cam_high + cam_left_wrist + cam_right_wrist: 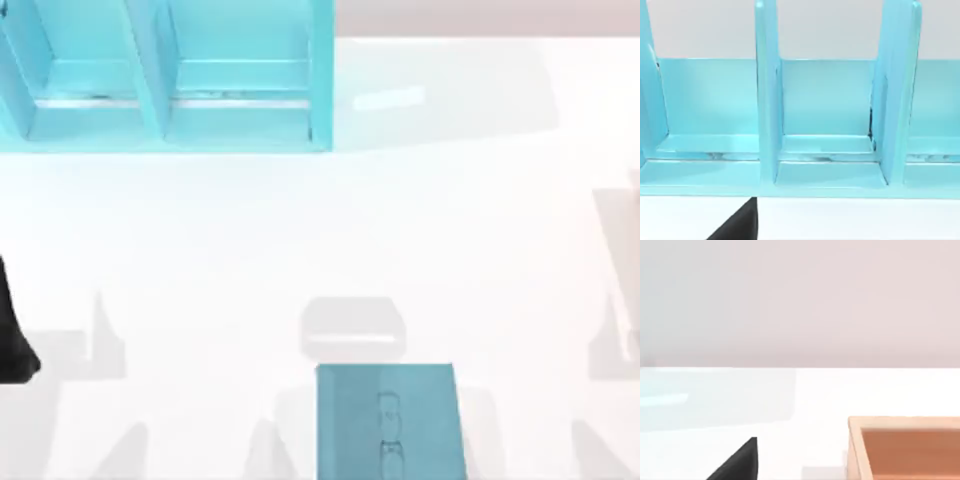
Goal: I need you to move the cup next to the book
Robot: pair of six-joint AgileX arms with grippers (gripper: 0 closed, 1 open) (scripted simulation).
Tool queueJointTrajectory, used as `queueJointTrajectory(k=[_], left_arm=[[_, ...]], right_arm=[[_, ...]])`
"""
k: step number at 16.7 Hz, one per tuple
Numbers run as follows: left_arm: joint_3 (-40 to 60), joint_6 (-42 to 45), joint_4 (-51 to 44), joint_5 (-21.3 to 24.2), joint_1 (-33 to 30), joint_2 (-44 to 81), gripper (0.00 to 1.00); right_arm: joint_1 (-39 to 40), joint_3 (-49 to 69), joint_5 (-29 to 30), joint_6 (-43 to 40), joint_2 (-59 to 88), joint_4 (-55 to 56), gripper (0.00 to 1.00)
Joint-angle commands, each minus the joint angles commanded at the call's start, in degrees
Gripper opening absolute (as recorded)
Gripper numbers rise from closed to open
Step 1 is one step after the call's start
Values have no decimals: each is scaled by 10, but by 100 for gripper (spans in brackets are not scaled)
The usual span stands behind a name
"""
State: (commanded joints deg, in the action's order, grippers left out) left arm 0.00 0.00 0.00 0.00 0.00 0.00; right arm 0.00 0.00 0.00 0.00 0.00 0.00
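The teal-blue book (391, 422) lies flat at the table's front edge, near the middle, with a faint line drawing on its cover. The cup is out of view. My left arm (12, 330) shows as a black shape at the table's left edge, well to the left of the book. A black part of my left gripper (740, 223) points toward the shelf unit. A black part of my right gripper (740, 461) hangs over bare white table.
A large light-blue shelf unit (160, 75) with upright dividers (767, 95) stands at the back left. In the right wrist view an orange-brown open box (905, 447) sits on the table close by. The table (330, 250) is white.
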Motion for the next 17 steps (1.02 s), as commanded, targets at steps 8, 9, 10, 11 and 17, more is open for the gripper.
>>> queueJointTrajectory(k=[8, 9, 10, 11, 17], left_arm=[[121, 123, -84, -12, 43, 78, 100], [159, 164, -110, -15, 56, 104, 100], [199, 212, -139, -18, 69, 134, 100], [240, 265, -170, -20, 83, 167, 100], [484, 643, -384, -27, 170, 416, 100]], right_arm=[[0, 0, 0, 0, 0, 0, 100], [0, 0, 0, 0, 0, 0, 100], [0, 0, 0, 0, 0, 0, 100], [0, 0, 0, 0, 0, 0, 100], [0, 0, 0, 0, 0, 0, 100]])
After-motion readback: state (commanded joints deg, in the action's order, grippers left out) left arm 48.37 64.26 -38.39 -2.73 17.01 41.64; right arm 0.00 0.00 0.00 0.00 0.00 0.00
